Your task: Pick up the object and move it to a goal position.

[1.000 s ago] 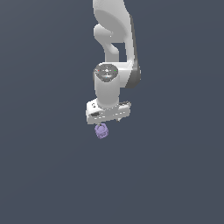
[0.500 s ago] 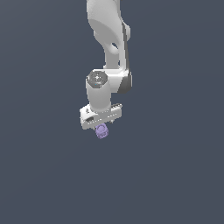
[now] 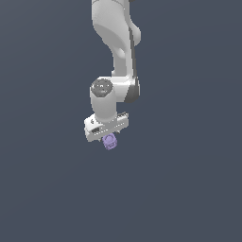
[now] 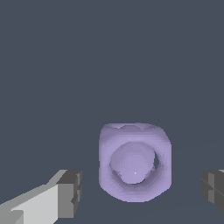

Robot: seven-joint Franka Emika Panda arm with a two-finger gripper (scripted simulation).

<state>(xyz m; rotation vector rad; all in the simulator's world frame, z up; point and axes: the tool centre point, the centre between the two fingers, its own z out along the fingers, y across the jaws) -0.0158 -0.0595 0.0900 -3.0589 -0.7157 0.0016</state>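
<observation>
Object (image 4: 134, 162): pale purple rounded cube, ring-like face, lying between my spread fingers (image 4: 70, 194), untouched | I judge it light, stiff, lumpy: pinch its flat opposite sides | Gripper (image 3: 109, 138): unclosed, just above it.

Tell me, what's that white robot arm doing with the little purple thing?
The white robot arm is reaching down over the small purple object, a lumpy cube with a round ring on one face. Its gripper is open: in the wrist view the two fingers sit on either side of the object with gaps, so neither is touching it. Nothing has been grabbed yet. It looks ready to close on the object and pick it up.
</observation>
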